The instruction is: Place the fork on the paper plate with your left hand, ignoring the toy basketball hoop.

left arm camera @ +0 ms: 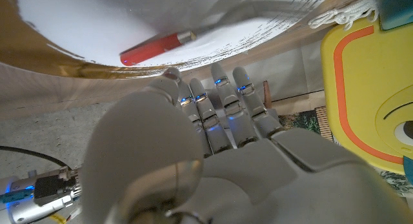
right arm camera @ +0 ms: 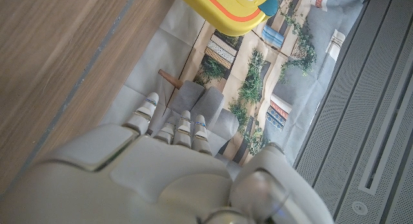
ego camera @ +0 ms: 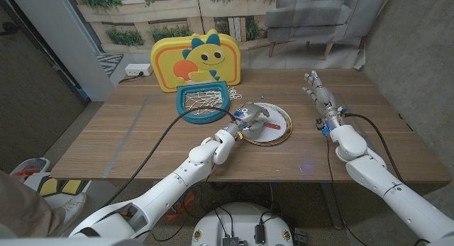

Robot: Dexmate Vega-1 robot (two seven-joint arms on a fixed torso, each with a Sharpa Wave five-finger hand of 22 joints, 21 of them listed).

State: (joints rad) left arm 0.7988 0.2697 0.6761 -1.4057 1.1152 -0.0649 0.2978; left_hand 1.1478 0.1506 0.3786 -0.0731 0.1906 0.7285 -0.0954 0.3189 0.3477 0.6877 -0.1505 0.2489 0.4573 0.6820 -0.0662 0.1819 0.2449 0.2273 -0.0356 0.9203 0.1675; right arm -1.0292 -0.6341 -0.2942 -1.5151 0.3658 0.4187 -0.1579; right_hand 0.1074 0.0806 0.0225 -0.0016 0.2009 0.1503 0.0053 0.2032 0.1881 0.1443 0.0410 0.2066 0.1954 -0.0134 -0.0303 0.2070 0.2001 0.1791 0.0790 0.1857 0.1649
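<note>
Counter (ego camera: 142, 143) first: your wooden surface carries everything, with the toy basketball hoop (ego camera: 197, 69) standing at its far side, yellow backboard upright and blue-rimmed net lying flat just beside the plate. Leave that alone.

Next, the paper plate (ego camera: 280, 132) sits near the middle, gold-rimmed and white inside. Your left robot hand (ego camera: 250, 118) hovers over its near-left edge, while your right robot hand (ego camera: 323, 97) stands well apart on the far right, fingers extended and spread, holding nothing. So the left one is clearly the nearer.

Smallest, the fork (left arm camera: 157, 48): in the left wrist view its red handle lies on the white of the plate, just beyond the fingertips (left arm camera: 171, 74) of your left robot hand (left arm camera: 213, 140), its long axis running roughly crosswise to the way those fingers point. The fingers look loosely extended and apart from the handle, gripping nothing.

From the head view you can make out the fork's red handle too, just beyond the hand on the plate; the wrist camera also shows it resting there. The tines stay hidden. Judging by this, the placement looks done, and your coming move is to draw the hand back without nudging the handle.
</note>
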